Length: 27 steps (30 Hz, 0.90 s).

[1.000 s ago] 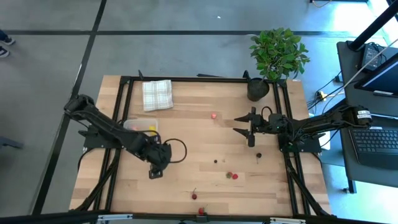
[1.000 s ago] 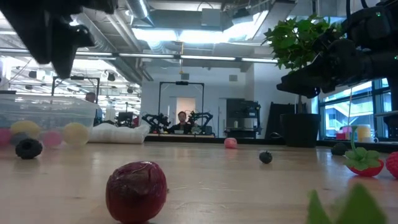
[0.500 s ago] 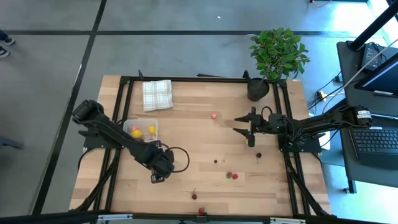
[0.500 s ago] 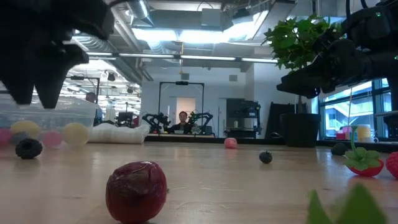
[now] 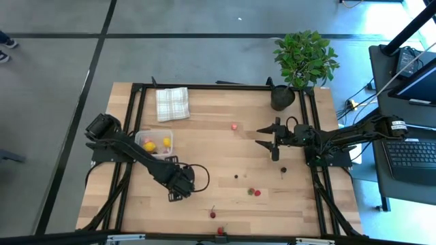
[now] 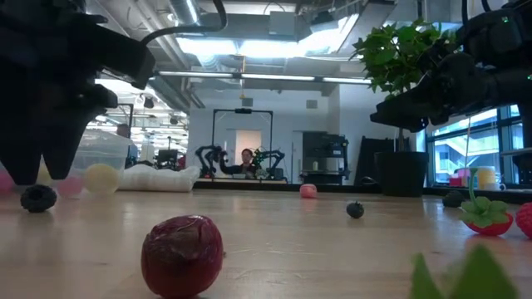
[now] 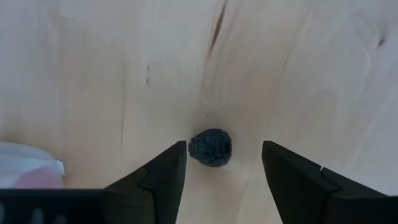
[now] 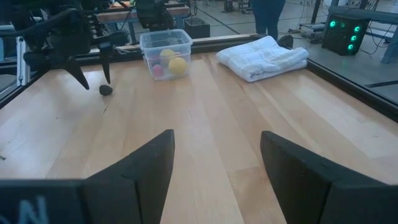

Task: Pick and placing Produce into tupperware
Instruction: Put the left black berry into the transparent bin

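Note:
My left gripper (image 5: 176, 194) is open and points down over a small dark berry (image 7: 210, 147). Its fingers stand on either side of the berry without touching it, just above the table in the low view (image 6: 40, 170). The berry (image 6: 38, 198) rests on the wood. The clear tupperware (image 5: 154, 143) sits toward the table's left and holds two yellow pieces and a pink one (image 8: 165, 53). My right gripper (image 5: 261, 137) hovers open at the table's right, touching nothing. Loose produce lies about: a pink piece (image 5: 234, 126), red strawberries (image 5: 253, 192), a cherry (image 5: 212, 214).
A folded checked cloth (image 5: 172, 103) lies at the far left. A potted plant (image 5: 282, 97) stands at the far right corner. Two small dark pieces (image 5: 236, 176) (image 5: 283, 170) lie mid-table, and a red piece (image 6: 182, 255) sits near the near edge. The black frame rails run along the table's sides.
My left gripper has come down from high above the table to just over the dark berry, shifting a little toward the near edge and right. Its arm has drawn off the tupperware, which now shows mostly in the high view. The right arm kept still.

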Motion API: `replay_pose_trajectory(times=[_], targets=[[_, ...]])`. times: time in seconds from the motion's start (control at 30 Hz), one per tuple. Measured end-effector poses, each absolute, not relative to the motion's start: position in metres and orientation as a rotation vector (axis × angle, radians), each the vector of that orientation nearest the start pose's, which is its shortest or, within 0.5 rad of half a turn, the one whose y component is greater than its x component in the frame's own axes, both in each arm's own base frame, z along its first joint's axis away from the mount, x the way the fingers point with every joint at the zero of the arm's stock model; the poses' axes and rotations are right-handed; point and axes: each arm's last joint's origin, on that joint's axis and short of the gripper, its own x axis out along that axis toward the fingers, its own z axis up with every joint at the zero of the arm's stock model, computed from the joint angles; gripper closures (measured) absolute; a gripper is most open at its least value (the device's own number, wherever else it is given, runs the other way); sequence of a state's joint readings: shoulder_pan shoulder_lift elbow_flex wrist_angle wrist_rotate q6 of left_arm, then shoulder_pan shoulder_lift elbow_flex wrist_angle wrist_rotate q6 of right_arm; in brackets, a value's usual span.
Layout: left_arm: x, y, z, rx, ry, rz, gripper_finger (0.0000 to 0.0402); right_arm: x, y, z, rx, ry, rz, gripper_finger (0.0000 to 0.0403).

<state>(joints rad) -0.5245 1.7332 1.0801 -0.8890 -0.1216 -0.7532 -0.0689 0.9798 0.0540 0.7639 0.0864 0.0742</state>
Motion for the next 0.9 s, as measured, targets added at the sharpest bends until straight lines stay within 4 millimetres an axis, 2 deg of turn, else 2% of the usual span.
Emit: replay_pose_trajectory(times=[0.33, 0.73, 0.9], targets=[[0.248, -0.146, 0.155, -0.085, 1.461, 0.29, 0.0215, 0.163, -0.014, 0.147, 0.071, 0.156, -0.161, 0.0163], [0.25, -0.147, 0.156, -0.047, 1.418, 0.302, 0.0229, 0.163, -0.014, 0.148, 0.069, 0.156, -0.161, 0.0163], [0.247, -0.145, 0.146, -0.063, 1.399, 0.298, 0.024, 0.163, -0.014, 0.148, 0.069, 0.156, -0.161, 0.0163]])
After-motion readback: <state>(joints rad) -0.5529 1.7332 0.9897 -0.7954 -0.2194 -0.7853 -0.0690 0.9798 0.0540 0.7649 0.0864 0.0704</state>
